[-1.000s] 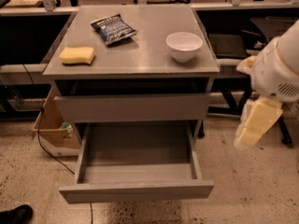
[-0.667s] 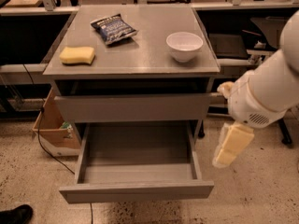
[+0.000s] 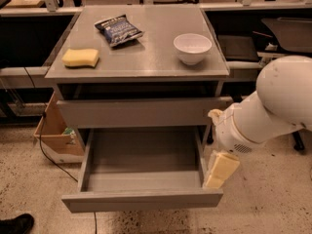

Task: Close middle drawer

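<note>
The middle drawer (image 3: 141,200) is a wide, shallow grey drawer with a low, plain front panel. It is pulled far out of the grey cabinet (image 3: 139,67) and its inside is bare. Above it, a drawer with a taller front panel (image 3: 139,112) stands slightly out. My gripper (image 3: 220,170), cream-coloured at the end of the white arm (image 3: 273,111), hangs beside the open drawer's right front corner, just outside its right wall.
On the cabinet top lie a yellow sponge (image 3: 80,57), a blue chip bag (image 3: 118,30) and a white bowl (image 3: 192,48). A cardboard box (image 3: 56,133) stands on the floor to the left. A black shoe (image 3: 14,224) is at the lower left. Benches run behind.
My arm and gripper have moved left and down, from well right of the cabinet to beside the open drawer's right front corner. The drawers have not moved.
</note>
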You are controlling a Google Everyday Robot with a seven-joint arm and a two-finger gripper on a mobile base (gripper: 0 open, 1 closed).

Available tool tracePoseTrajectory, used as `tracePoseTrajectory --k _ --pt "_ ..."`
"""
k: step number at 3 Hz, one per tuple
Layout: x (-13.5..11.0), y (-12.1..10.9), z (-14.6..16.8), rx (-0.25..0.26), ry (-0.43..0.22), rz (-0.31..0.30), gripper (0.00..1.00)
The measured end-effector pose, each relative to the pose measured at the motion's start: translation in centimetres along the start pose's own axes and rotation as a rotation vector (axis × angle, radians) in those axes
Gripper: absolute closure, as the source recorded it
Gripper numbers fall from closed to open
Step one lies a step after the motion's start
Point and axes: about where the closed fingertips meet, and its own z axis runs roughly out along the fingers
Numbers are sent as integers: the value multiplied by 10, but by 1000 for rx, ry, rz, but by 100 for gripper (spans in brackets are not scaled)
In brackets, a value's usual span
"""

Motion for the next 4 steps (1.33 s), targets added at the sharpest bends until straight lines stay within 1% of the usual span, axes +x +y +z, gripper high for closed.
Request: tracePoseTrajectory --k 1,2,4 --pt "-5 3 10 -2 -13 -2 0" --pt "-16 6 44 -16 -51 4 0" --pt "-34 14 129 -52 -112 -2 0"
